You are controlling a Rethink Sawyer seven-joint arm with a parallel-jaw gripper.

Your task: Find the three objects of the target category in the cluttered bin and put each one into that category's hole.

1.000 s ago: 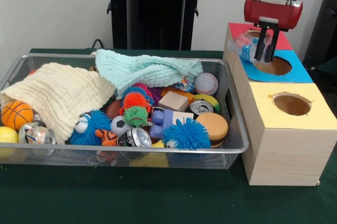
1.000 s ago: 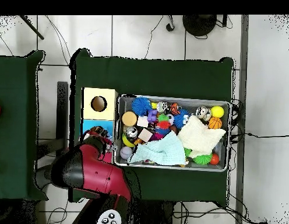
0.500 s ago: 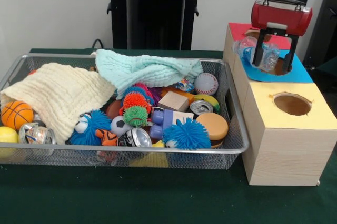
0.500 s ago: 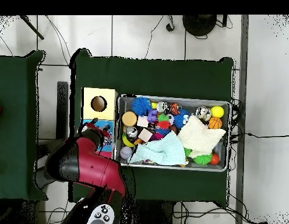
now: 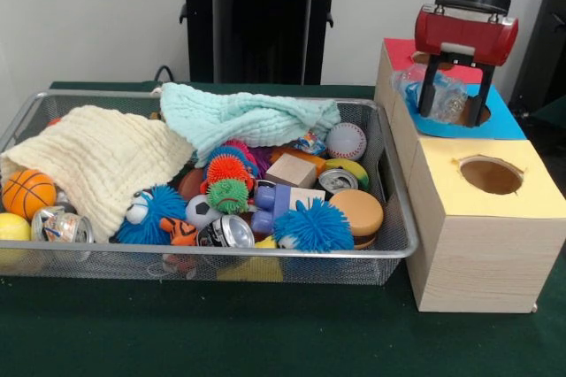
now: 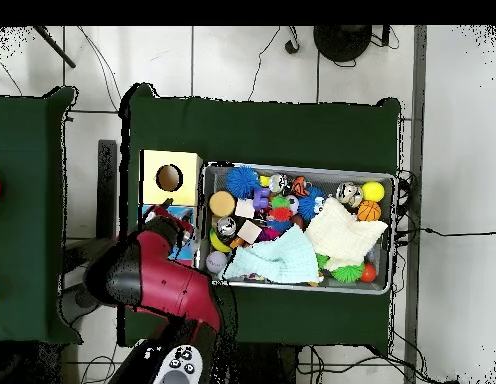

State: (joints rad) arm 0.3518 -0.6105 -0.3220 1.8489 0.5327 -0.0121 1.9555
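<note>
While gripper [image 5: 455, 104] straddles bottle [image 5: 439, 94] — fingers apart

front camera slanting down at the table, overhead straight down (shared: bin [image 5: 212, 244] [image 6: 297, 228])

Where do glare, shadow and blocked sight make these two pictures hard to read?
Front view: light glints on a can's lid in the basket and on the clear bottle inside the open end effector over the blue box top; the yellow box's hole is dark inside. Overhead view: the red arm hides that bottle.
</note>
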